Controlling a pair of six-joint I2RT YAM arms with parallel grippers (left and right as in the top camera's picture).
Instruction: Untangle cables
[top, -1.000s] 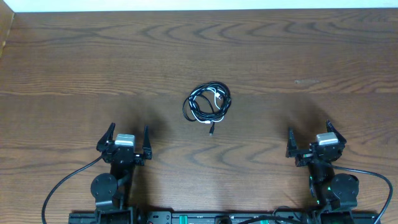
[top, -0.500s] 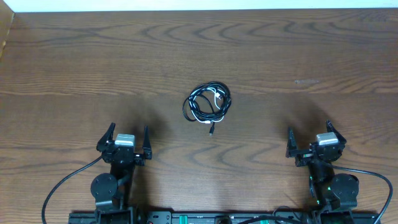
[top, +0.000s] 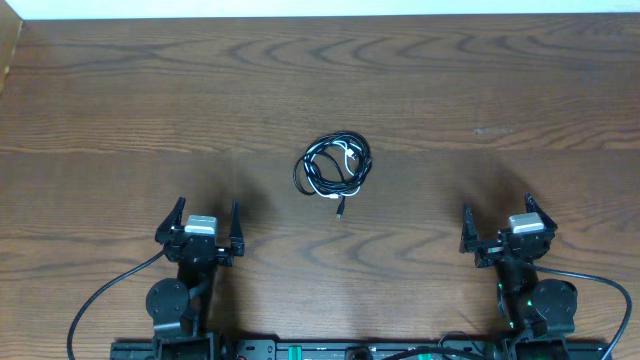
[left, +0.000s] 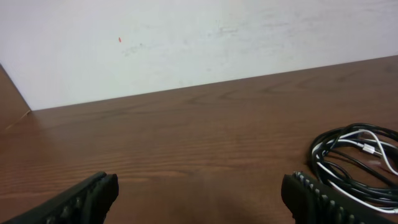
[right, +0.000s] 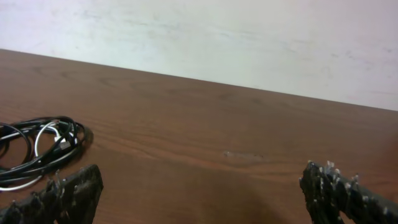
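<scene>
Two arms sit at the near edge of a dark brown wood-grain table (top: 450, 80). Overhead view: a strip of white wall (top: 300, 8) runs along the far edge. The cables (top: 334, 166) lie in one small coiled bundle near the table's middle, black cords looped with a white one, and a small plug (top: 340, 210) trails off the near side. A faint pale scuff (top: 493, 130) marks the wood to the right of the bundle. The left gripper (top: 208, 206) is spread wide, nothing between its fingers, well apart from the bundle. The right gripper (top: 497, 206) is also spread wide and holds nothing, well apart on the other side. The bundle sits between the two and farther out on the table.

Left wrist view: the wall is off-white with smudges and one tiny red speck (left: 120, 40); the wood meets it in a straight line. Black fingers (left: 87, 199) show at both lower corners, far apart, only bare wood between them. The cable coil lies at the right edge, partly cut off, beyond the right finger and not gripped.

Right wrist view: same pale wall and brown wood, scuff visible mid-table. The rough-textured fingers (right: 342, 193) sit at both lower corners, wide apart, gripping nothing. The coil is at the left edge, just past the left finger; whether it touches cannot be told.
</scene>
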